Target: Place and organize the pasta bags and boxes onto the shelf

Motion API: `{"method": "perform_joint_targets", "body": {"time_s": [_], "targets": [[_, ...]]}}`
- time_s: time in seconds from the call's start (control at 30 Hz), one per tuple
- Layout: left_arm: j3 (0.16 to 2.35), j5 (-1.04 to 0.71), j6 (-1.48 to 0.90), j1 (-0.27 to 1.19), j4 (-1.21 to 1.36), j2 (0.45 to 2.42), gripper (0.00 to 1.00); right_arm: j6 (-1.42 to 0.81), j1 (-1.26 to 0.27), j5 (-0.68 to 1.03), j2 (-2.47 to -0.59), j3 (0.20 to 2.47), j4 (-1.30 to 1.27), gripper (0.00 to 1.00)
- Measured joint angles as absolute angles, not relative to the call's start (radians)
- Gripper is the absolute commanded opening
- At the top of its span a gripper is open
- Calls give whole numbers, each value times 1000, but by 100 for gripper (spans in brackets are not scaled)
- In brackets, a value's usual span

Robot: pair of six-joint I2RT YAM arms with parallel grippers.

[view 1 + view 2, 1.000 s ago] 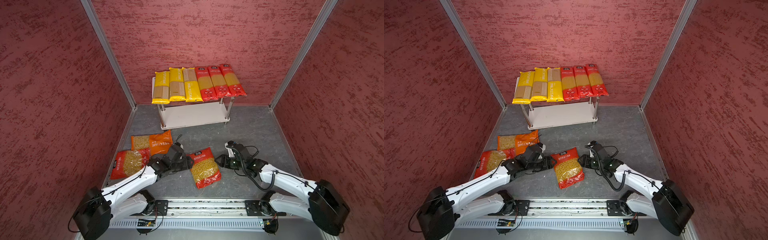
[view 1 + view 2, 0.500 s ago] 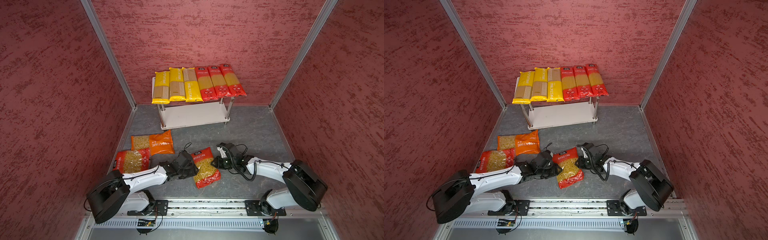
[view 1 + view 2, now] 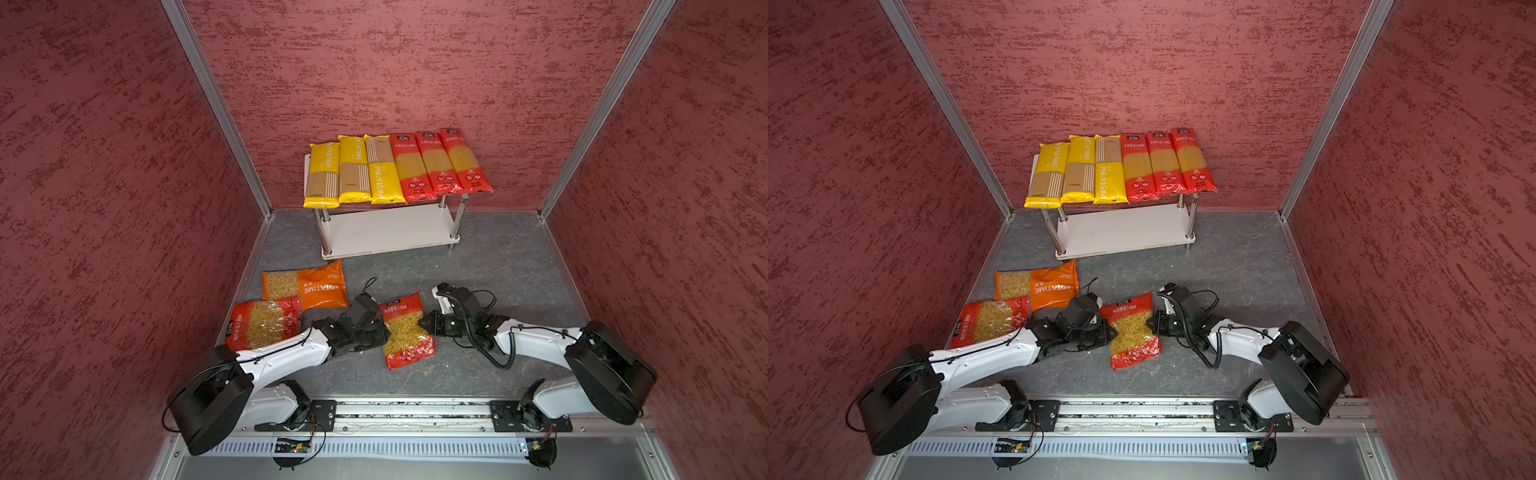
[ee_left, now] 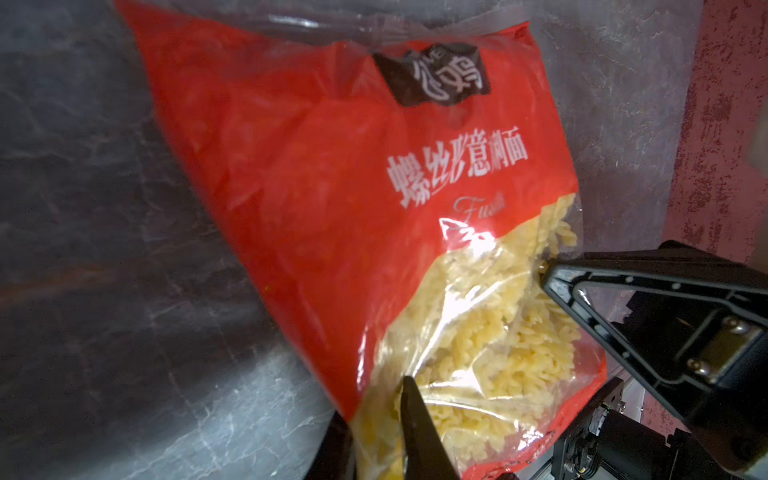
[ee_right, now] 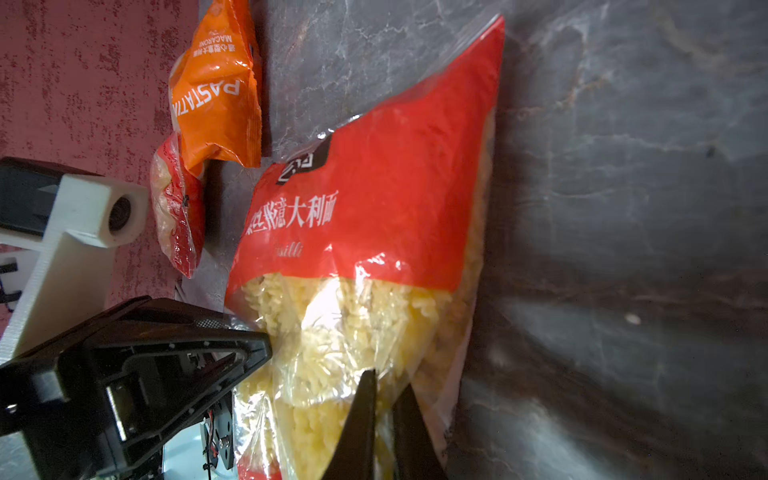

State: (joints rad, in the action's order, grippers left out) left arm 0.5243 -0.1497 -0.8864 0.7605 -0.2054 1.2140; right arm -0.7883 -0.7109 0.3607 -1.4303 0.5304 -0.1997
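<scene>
A red fusilli bag (image 3: 406, 332) (image 3: 1133, 330) lies on the grey floor between my two arms. My left gripper (image 3: 383, 329) (image 4: 378, 409) is shut on its left edge, one finger over the clear film and one under it. At the opposite edge my right gripper (image 3: 424, 324) (image 5: 387, 386) pinches the film, and the bag is squeezed narrow at the middle. The shelf (image 3: 386, 232) stands at the back. Its top board carries three yellow spaghetti packs (image 3: 353, 170) and three red spaghetti bags (image 3: 436, 164); the lower board is bare.
An orange PASTATIME macaroni bag (image 3: 309, 284) (image 5: 216, 95) and a red short-pasta bag (image 3: 262, 323) lie on the floor at the left, close to the left arm. Red textured walls close in both sides and the back. A metal rail (image 3: 415, 411) runs along the front.
Both grippers stood open beside the fusilli bag a second ago. They have moved in onto its two side edges and shut on it, squeezing it narrower.
</scene>
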Motion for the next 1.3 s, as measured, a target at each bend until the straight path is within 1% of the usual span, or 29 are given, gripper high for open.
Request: {"method": "perform_joint_targets", "body": {"time_s": [0.1, 0.2, 0.33, 0.43, 0.53, 0.67, 0.83, 0.97, 1.17, 1.3], "targets": [[529, -152, -866, 725, -215, 1185, 9, -780, -712, 359, -1430, 545, -212, 0], [552, -150, -834, 691, -229, 1173, 5, -767, -713, 349, -1431, 576, -225, 0], [595, -141, -780, 648, -246, 1173, 3, -754, -712, 328, -1450, 635, -259, 0], [629, -118, -722, 619, -262, 1172, 0, -749, -711, 317, -1499, 695, -297, 0], [651, -101, -661, 584, -270, 1157, 0, -747, -710, 310, -1551, 740, -334, 0], [683, -107, -601, 487, -268, 1157, 0, -740, -704, 307, -1635, 826, -373, 0], [790, -86, -530, 386, -251, 1235, 0, -740, -673, 287, -1779, 978, -453, 0], [890, -46, -474, 370, -207, 1341, 0, -732, -649, 241, -1883, 1083, -502, 0], [976, 7, -419, 359, -116, 1483, 0, -728, -612, 169, -2007, 1209, -541, 0], [1009, 44, -410, 352, -75, 1562, 0, -729, -594, 153, -2079, 1290, -540, 10]]}}
